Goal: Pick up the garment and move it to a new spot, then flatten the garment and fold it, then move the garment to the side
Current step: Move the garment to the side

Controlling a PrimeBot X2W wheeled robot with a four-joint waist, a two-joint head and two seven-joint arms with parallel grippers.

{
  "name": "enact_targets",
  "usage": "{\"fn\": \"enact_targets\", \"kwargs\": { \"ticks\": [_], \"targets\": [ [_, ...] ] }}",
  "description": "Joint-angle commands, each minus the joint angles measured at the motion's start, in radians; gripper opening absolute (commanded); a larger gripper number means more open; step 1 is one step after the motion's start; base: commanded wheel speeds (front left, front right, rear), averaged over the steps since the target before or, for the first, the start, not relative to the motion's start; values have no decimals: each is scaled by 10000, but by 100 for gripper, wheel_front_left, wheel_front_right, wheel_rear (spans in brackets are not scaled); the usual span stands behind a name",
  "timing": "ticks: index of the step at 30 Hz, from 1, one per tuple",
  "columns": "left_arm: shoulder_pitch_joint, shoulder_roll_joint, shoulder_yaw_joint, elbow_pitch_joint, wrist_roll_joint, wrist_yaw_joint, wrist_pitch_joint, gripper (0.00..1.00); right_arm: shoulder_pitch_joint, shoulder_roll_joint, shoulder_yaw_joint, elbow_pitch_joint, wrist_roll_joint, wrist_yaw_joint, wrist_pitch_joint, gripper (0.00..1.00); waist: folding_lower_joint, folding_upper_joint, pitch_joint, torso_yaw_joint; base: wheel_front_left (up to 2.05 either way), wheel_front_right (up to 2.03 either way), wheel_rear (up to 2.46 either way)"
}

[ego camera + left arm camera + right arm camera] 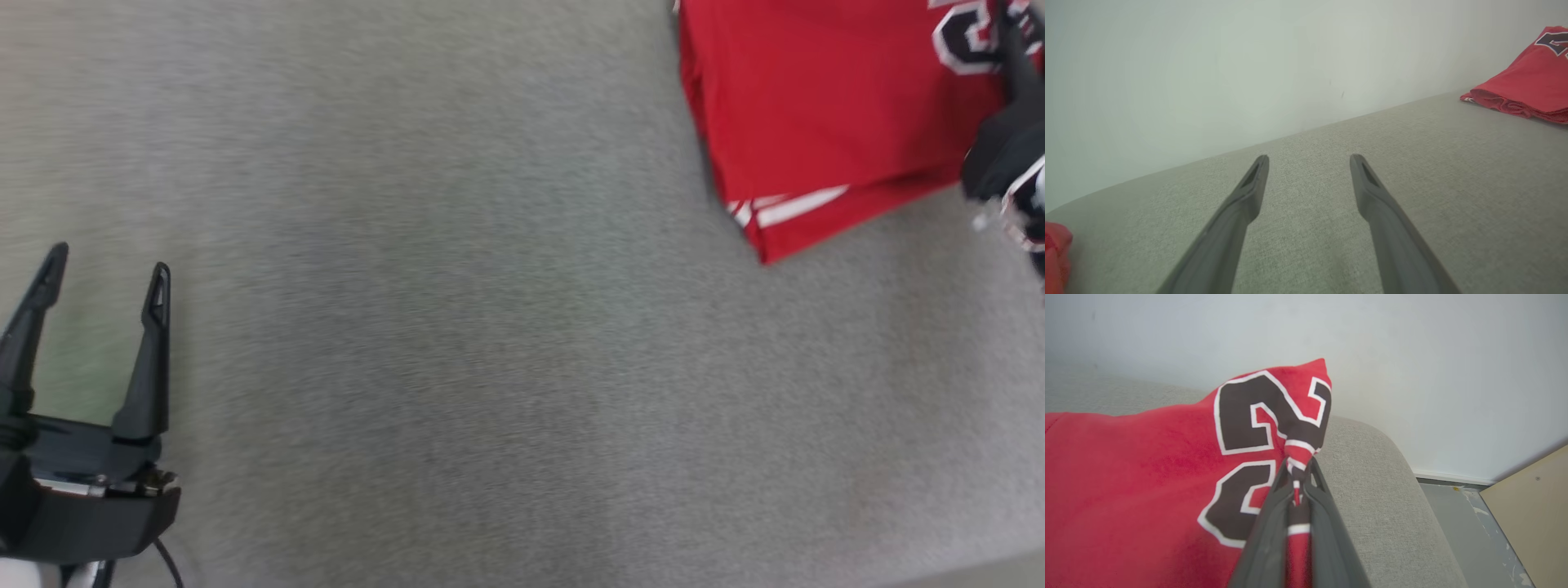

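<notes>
The right gripper (1298, 470) has its jaws pressed together on a narrow pinch of the garment (816, 106). A red, white-striped edge runs up between the two dark fingers, and the cloth rises to a small peak just beyond their tips. That peak suggests the pinch is lifting one edge rather than the whole piece, a grip suited to dragging. The garment is a red jersey with a large dark number outlined in white. It lies at the far right of the grey cushion (490, 367), close to where the cushion rounds off to the right. Its near corner shows stacked layers and white trim, so it looks already folded, and I judge the step in hand to be moving it to the side. The left gripper (106, 265) is at the near left, well apart from the jersey. Its jaws are spread wide with nothing between them, and it hangs low over bare cushion, probably parked there so it cannot snag the folds. A scrap of red cloth (1055, 261) shows at the left edge of the left wrist view; what it belongs to I cannot tell. Beyond the cushion is a pale wall (1412, 355), and to the far right a grey floor (1457, 522) and a tan board (1531, 514).
</notes>
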Motion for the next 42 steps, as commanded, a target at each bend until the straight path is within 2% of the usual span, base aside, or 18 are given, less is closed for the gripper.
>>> {"fn": "enact_targets", "kwargs": {
  "ticks": [1,8,14,27,28,29,30,36,42],
  "targets": [
    [-139,216,-16,-139,94,21,-21,100,-318,-101,-60,-29,-101,4,-26,0,-2,-3,910,-994,0,0,0],
    [-64,743,186,-957,18,35,273,100,-1259,-454,-11,78,-440,4,158,0,-2,-3,1294,-1308,0,0,0],
    [275,938,430,-1572,-30,141,495,100,-1736,-666,12,120,-623,4,217,0,-2,-3,1477,-1453,0,0,0],
    [697,1099,653,-2354,-89,368,756,100,-2263,-572,-199,174,-1074,2,218,0,-2,-3,1667,-1550,0,0,0],
    [703,1109,669,-2373,-89,393,758,100,-2279,-577,-270,149,-1140,2,164,10,-2,-3,1685,-1549,0,0,0],
    [722,1121,685,-2380,-90,410,748,100,-2280,-568,-299,121,-1244,2,131,94,-2,-3,1694,-1551,0,0,0],
    [737,1127,698,-2385,-95,420,739,100,-2288,-552,-348,87,-1314,2,60,100,-2,-3,1701,-1550,0,0,0],
    [715,993,627,-2213,-137,513,619,100,-2070,-373,-558,-88,-1683,2,-152,100,-2,-3,1470,-1514,0,0,0],
    [676,600,423,-1656,-235,622,321,100,-1760,-150,-458,-577,-1530,2,-521,100,-2,-3,687,-1257,0,0,0]
  ]
}}
